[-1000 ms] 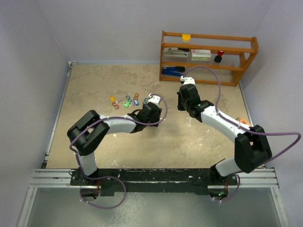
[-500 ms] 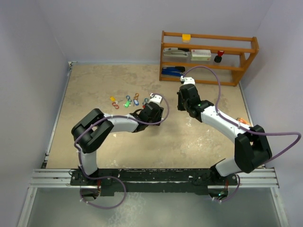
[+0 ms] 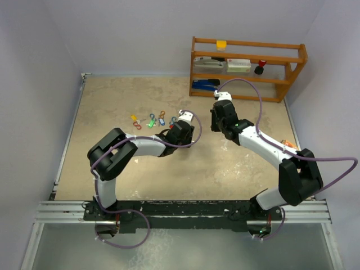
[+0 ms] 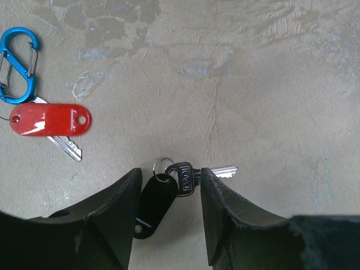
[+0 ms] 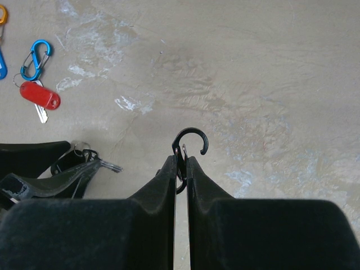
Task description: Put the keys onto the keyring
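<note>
straddling the black fob point(image 4: 153, 203), left gripper point(image 4: 170, 175)

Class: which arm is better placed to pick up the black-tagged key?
Left. The left fingers straddle the black-tagged key on the tabletop; the right fingers are shut on a black hook clip.

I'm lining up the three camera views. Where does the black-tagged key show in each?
Top external: not visible; the left gripper hangs over that spot.
Left wrist: black-tagged key at bottom centre, between the open fingers.
Right wrist: lower left, between the left gripper's fingers.
Shared landmark: the left gripper, seen in all three views.
</note>
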`<control>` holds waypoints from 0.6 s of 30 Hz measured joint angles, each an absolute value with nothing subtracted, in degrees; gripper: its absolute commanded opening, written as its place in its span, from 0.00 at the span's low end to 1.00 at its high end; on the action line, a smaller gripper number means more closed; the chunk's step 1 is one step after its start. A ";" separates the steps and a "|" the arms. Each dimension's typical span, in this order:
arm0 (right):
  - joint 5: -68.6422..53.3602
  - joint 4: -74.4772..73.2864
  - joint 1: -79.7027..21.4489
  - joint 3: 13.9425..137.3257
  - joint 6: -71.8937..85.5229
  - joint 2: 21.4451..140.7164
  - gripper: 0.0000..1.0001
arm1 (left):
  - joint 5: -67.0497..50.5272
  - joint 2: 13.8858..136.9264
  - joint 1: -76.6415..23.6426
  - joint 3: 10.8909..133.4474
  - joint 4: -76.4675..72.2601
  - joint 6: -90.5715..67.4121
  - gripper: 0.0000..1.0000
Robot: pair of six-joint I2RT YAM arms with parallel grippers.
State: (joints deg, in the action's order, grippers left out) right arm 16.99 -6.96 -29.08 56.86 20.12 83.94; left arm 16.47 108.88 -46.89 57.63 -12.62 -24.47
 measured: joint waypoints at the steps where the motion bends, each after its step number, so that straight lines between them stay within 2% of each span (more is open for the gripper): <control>1: 16.99 -6.96 -29.08 56.88 20.10 83.94 0.00 | 16.45 108.99 -46.89 57.69 -12.78 -24.47 0.42; 8: 16.99 -6.96 -29.08 56.86 19.97 83.94 0.00 | 16.45 109.84 -46.78 58.19 -14.02 -24.51 0.38; 18: 16.99 -6.94 -29.08 56.86 19.97 83.94 0.00 | 16.40 109.93 -46.15 58.19 -14.15 -24.95 0.23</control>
